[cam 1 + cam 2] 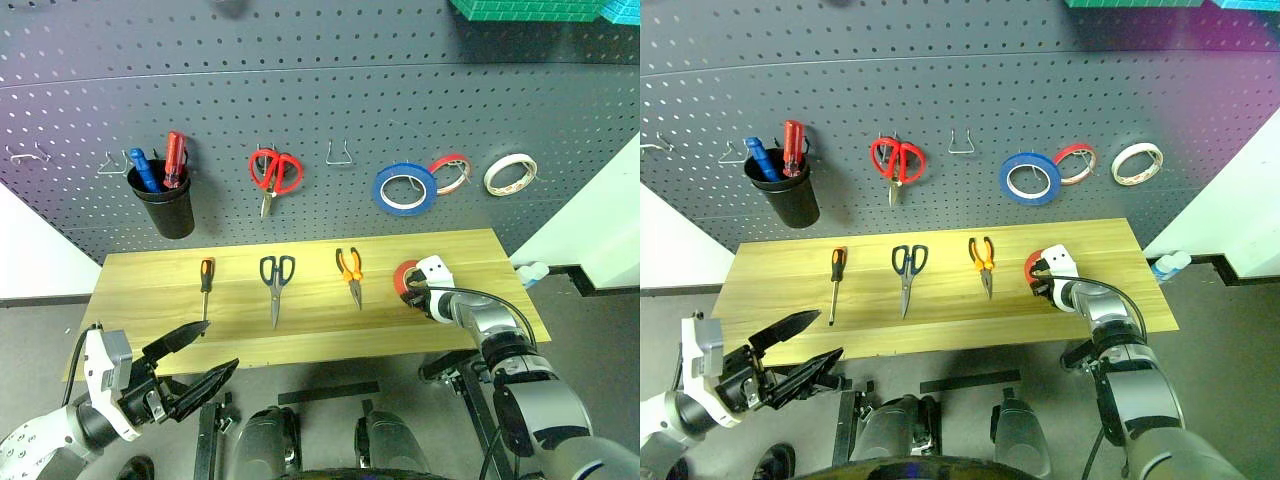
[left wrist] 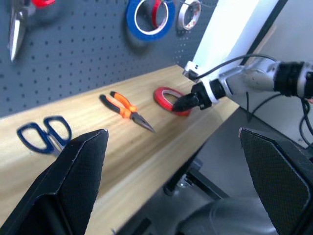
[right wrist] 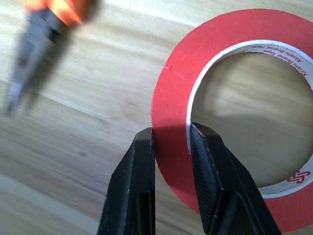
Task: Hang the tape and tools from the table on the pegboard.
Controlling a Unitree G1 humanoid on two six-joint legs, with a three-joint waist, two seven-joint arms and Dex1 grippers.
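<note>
Pegboard (image 1: 330,100) stood behind the table (image 1: 240,330) with tools on it.
Near the table's right end, the right gripper (image 3: 171,139) was pinched tight on the wall of the red tape (image 3: 171,98), one finger outside, one inside. The left gripper (image 1: 195,360) hung wide apart, holding nothing.

Pliers (image 1: 349,273) flank tape (image 1: 405,277); empty hook (image 1: 341,153) seemingly reachable.

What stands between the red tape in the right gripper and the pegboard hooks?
Nothing visible. The right gripper is shut on the red tape at the table's right end. The space up to the pegboard looks open, and an empty hook hangs left of the blue roll.
</note>
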